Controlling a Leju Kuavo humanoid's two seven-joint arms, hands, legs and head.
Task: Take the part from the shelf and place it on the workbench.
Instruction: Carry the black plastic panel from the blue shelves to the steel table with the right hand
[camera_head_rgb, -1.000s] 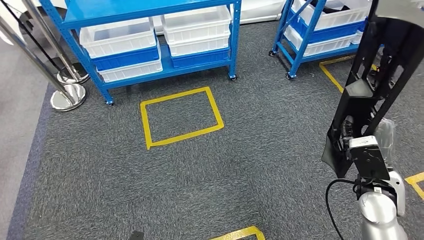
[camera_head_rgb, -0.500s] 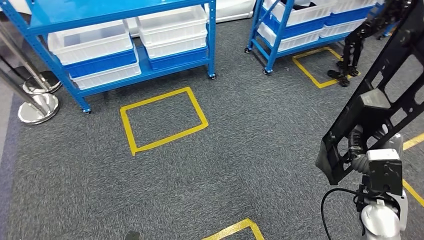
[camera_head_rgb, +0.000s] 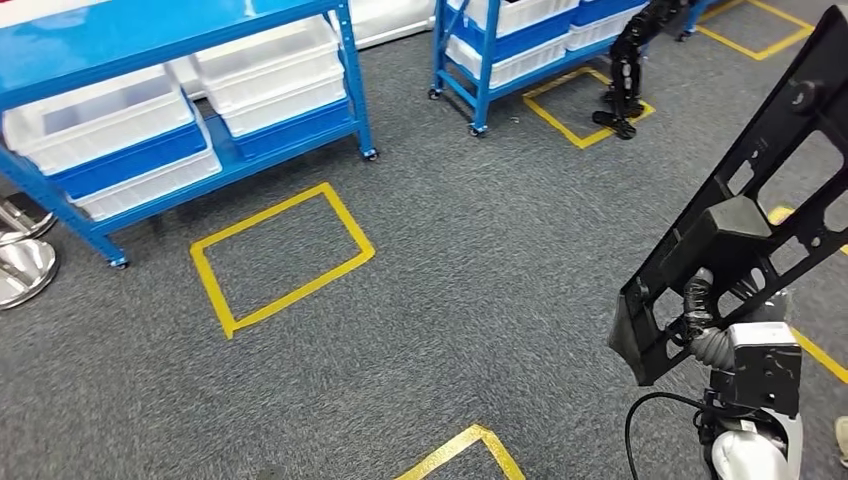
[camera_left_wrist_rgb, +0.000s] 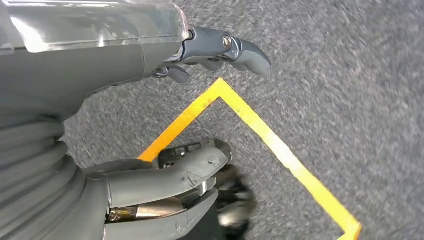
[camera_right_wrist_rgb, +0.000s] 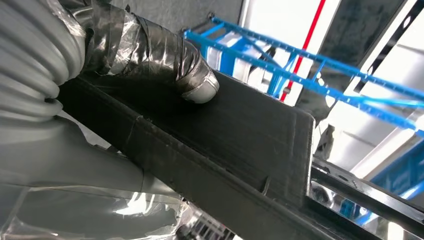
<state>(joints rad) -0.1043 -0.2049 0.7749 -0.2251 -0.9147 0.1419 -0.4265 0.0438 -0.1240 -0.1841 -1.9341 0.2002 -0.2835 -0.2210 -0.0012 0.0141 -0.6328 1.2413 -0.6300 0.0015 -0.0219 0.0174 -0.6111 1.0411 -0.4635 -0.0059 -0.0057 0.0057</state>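
Right hand (camera_head_rgb: 700, 320) grips the black part (camera_head_rgb: 760, 200), long perforated frame held tilted up over the grey carpet (camera_head_rgb: 480, 300); thumb (camera_right_wrist_rgb: 197, 82) presses on its flat face. Left hand (camera_left_wrist_rgb: 165, 125) holds nothing, fingers apart, above yellow floor tape (camera_left_wrist_rgb: 280, 145). Blue shelf (camera_head_rgb: 180, 110) with white bins sits well apart behind.

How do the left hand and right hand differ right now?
The right hand grips the black part, holding it raised at a slant; the left hand holds nothing, its fingers apart. The right hand's thumb presses on the part's flat face; the left hand hangs over grey carpet and yellow floor tape. Both have grey ribbed covers.
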